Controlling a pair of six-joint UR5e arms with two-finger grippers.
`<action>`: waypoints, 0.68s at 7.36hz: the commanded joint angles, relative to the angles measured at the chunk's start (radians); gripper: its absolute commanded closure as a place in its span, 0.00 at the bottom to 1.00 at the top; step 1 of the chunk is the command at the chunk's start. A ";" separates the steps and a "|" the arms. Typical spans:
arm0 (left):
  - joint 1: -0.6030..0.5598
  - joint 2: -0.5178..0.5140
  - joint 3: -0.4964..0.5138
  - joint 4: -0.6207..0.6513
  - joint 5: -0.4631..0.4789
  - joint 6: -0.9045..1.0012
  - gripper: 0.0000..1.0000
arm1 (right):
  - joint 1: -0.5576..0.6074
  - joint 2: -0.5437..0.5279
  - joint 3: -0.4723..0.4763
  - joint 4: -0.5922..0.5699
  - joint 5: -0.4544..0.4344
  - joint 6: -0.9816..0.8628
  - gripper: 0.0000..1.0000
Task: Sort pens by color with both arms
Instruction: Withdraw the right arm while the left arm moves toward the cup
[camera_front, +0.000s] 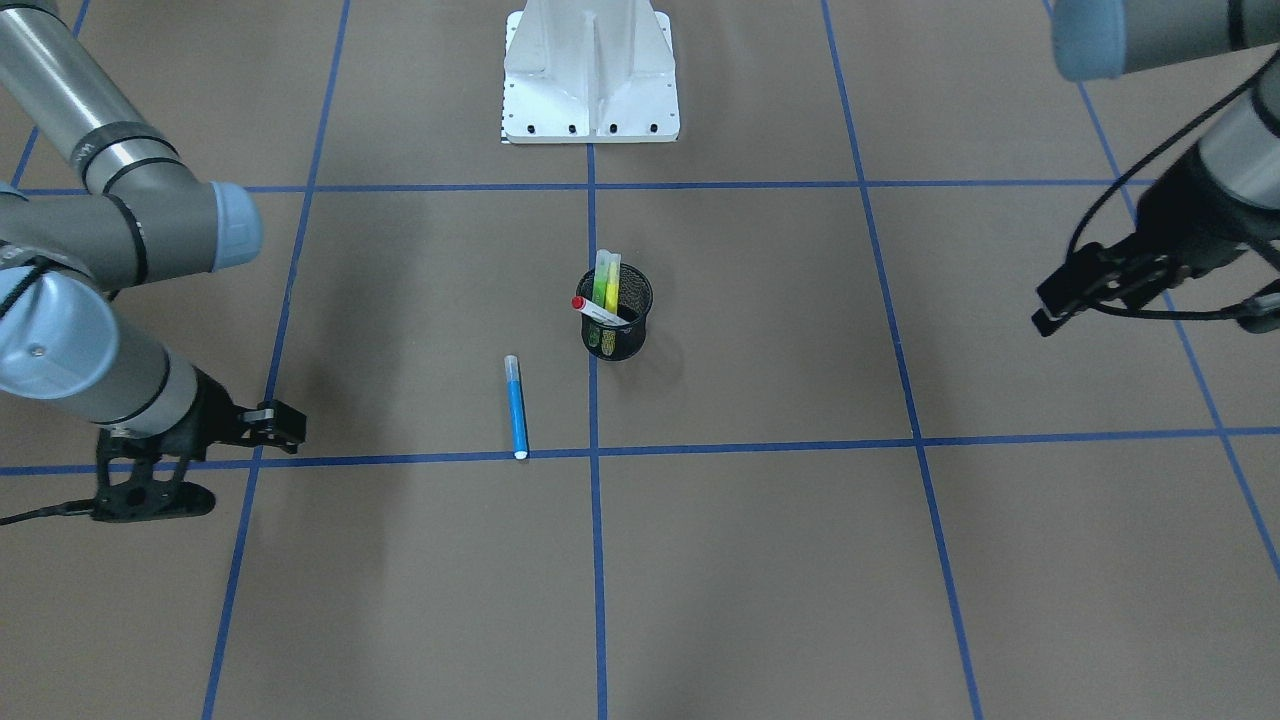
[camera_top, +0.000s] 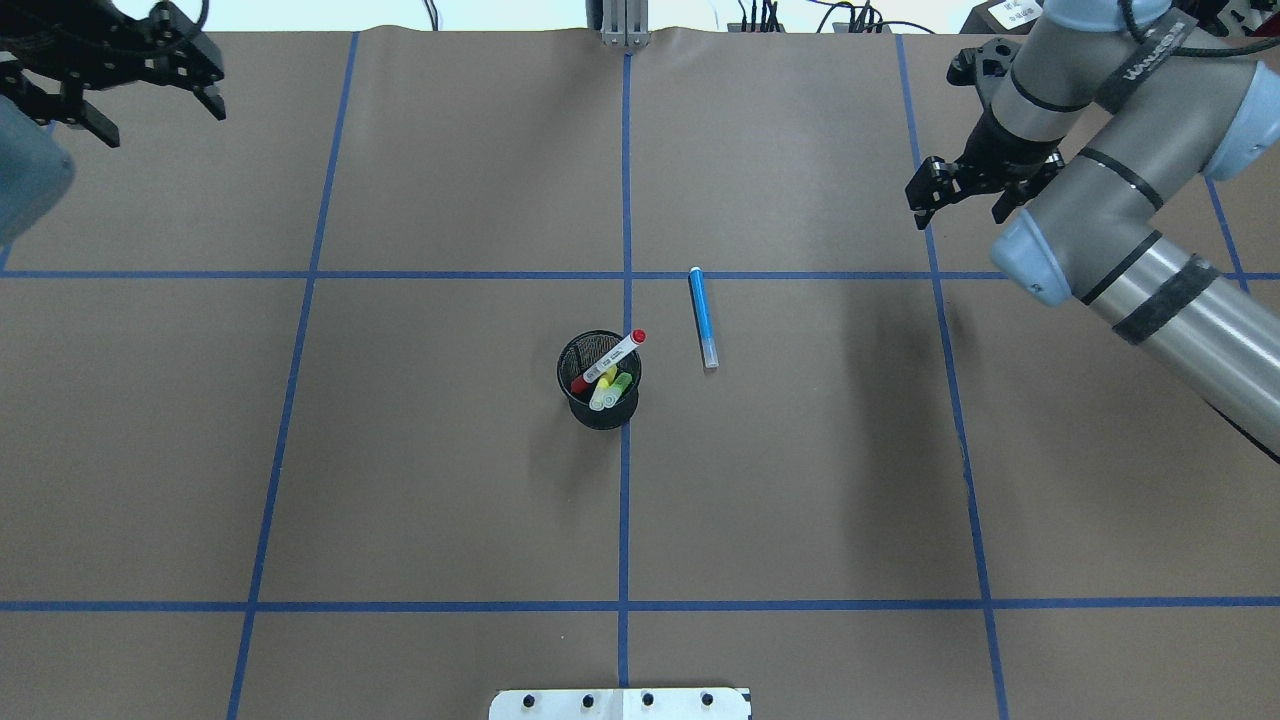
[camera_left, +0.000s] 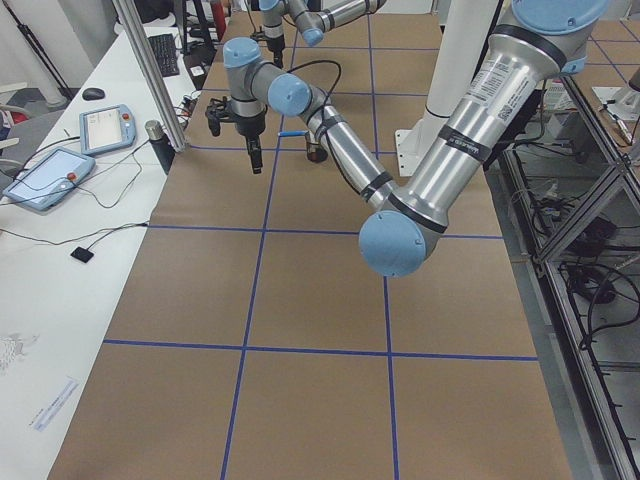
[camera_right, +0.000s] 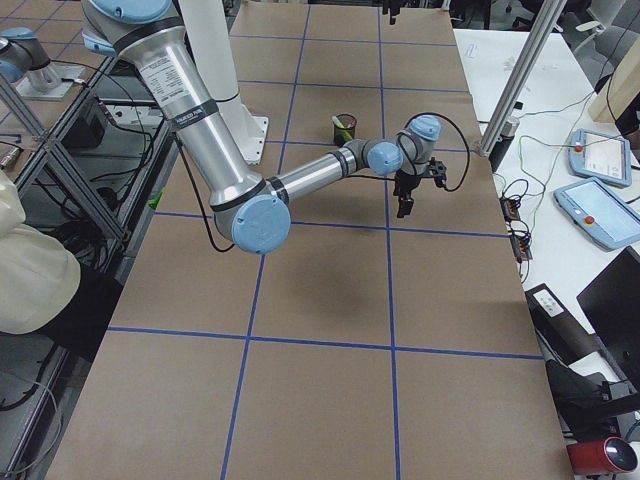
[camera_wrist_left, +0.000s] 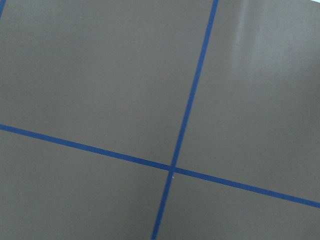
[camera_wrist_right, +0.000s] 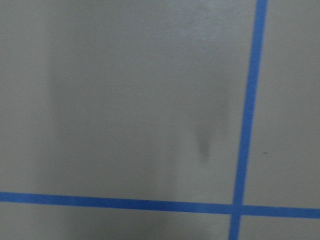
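A blue pen (camera_top: 703, 317) (camera_front: 516, 407) lies flat on the brown table, just right of the black mesh cup (camera_top: 598, 398) (camera_front: 615, 335) in the overhead view. In the cup stand a white pen with red ends (camera_top: 612, 360) (camera_front: 598, 312), a yellow pen (camera_top: 601, 393) and a green pen (camera_top: 621, 383). My left gripper (camera_top: 163, 125) (camera_front: 1045, 320) hangs open and empty over the far left corner. Over the far right side my right gripper (camera_top: 958, 212) (camera_front: 290, 425) is open too, holding nothing. Both grippers are far from the pens.
Blue tape lines (camera_top: 625, 500) divide the brown table into squares. The white pedestal base (camera_front: 590, 75) stands at the robot's edge. Both wrist views show only paper and tape crossings (camera_wrist_left: 172, 170) (camera_wrist_right: 235, 207). Tablets (camera_left: 55, 175) and cables lie beyond the far edge.
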 joint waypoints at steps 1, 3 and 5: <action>0.138 -0.104 0.001 0.023 0.060 -0.226 0.00 | 0.081 -0.053 0.065 -0.118 0.002 -0.206 0.01; 0.276 -0.213 0.033 0.064 0.163 -0.398 0.00 | 0.124 -0.111 0.093 -0.128 0.000 -0.323 0.01; 0.402 -0.363 0.172 0.058 0.259 -0.575 0.00 | 0.172 -0.177 0.099 -0.122 0.000 -0.498 0.01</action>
